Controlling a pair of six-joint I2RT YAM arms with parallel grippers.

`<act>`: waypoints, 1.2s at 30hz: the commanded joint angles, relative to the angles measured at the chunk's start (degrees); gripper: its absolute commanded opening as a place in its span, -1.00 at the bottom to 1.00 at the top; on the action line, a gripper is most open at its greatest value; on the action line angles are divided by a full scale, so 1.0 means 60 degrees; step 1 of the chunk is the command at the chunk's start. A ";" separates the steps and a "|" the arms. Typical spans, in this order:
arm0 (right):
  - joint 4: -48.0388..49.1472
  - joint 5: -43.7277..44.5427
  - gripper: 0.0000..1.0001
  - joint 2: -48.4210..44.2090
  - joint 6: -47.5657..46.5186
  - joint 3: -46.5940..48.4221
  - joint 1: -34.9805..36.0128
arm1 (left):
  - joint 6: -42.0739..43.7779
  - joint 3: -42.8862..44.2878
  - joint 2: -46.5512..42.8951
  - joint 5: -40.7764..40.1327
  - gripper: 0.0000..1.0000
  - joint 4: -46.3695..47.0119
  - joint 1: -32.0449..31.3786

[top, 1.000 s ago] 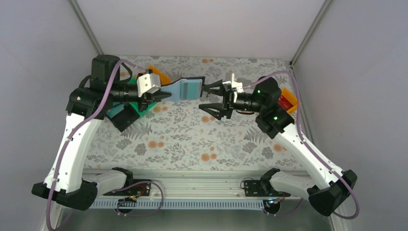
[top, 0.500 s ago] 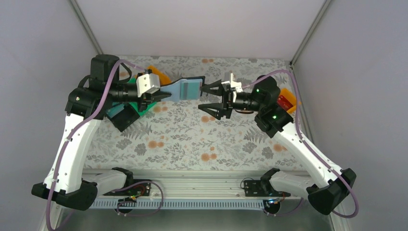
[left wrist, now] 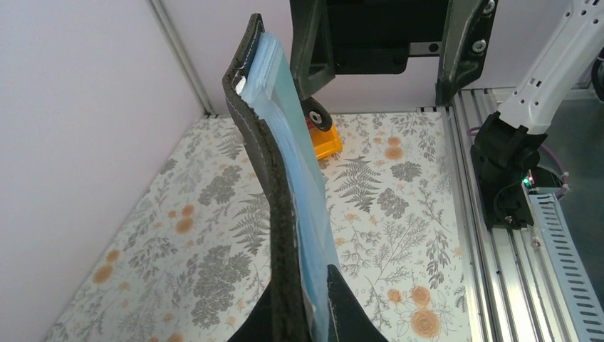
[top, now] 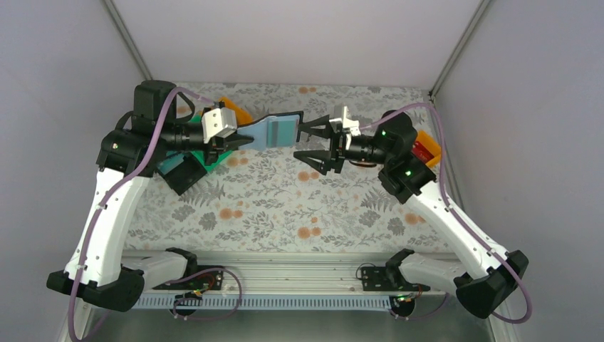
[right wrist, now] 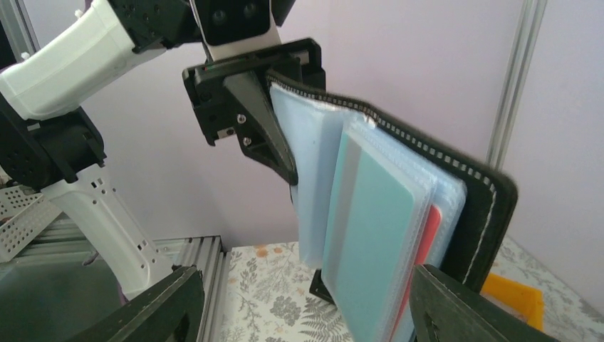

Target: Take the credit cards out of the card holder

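Observation:
My left gripper is shut on one end of the black card holder and holds it open in the air above the table. In the left wrist view the holder stands edge-on between my fingertips. In the right wrist view its clear bluish pockets fan out, showing a bluish card and a red card behind it. My right gripper is wide open at the holder's free end, with the pockets ahead of its fingertips, touching nothing.
An orange tray, a green tray and a black tray lie at the back left under my left arm. Another orange tray holding something red sits at the back right. Walls enclose three sides.
My right gripper has hardly moved, still open. The left gripper and the holder have stayed still.

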 commanded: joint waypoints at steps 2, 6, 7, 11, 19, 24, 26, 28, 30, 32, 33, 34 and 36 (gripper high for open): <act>0.0165 -0.0114 0.47 0.0317 -0.0079 0.0675 0.0037 | 0.0053 -0.0001 -0.0019 0.0431 -0.95 0.0217 -0.0004; 0.0276 -0.0463 0.44 0.0555 0.0046 0.0772 0.0097 | 0.0013 -0.0033 -0.0048 0.0425 -0.95 0.0265 -0.0013; 0.0298 -0.0542 0.42 0.0601 0.0073 0.0790 0.0129 | -0.0017 -0.0040 -0.0053 0.0420 -0.95 0.0281 -0.0008; 0.0297 -0.0771 0.36 0.0704 0.0038 0.0781 0.0355 | 0.0014 -0.0094 -0.0065 0.0432 -0.95 0.0294 -0.0012; 0.0073 -0.0759 0.35 0.0860 -0.0187 0.0695 0.0728 | -0.0138 -0.0158 0.0005 0.0311 -0.95 0.0474 -0.0006; 0.0771 -0.0541 0.39 0.0334 -0.0079 0.0200 0.0730 | -0.0158 -0.0187 0.0004 0.0312 -0.95 0.0508 -0.0009; 0.0959 -0.0720 0.39 0.0482 0.0197 0.0259 0.0785 | -0.0226 -0.0220 0.0056 0.0312 -0.95 0.0576 -0.0008; 0.0988 -0.0753 0.38 0.0780 0.0384 0.0477 0.0965 | -0.0387 -0.0301 0.0109 0.0291 -0.95 0.0765 -0.0009; 0.1272 -0.0758 0.37 0.1055 0.0556 0.0601 0.1332 | -0.0605 -0.0400 0.0156 0.0145 -0.95 0.1010 -0.0013; 0.1433 -0.0483 0.38 0.1307 0.0453 0.0795 0.1881 | -0.0847 -0.0461 0.0191 -0.0076 -0.95 0.1270 -0.0012; 0.1340 -0.0217 0.38 0.1444 0.0279 0.0961 0.2196 | -0.0968 -0.0465 0.0211 -0.0198 -0.95 0.1359 -0.0013; 0.1187 0.0074 0.38 0.1549 0.0082 0.1125 0.2461 | -0.1044 -0.0455 0.0226 -0.0283 -0.95 0.1434 -0.0013; 0.0800 0.0530 0.38 0.1716 -0.0280 0.1376 0.2855 | -0.1081 -0.0423 0.0212 -0.0312 -0.95 0.1483 -0.0012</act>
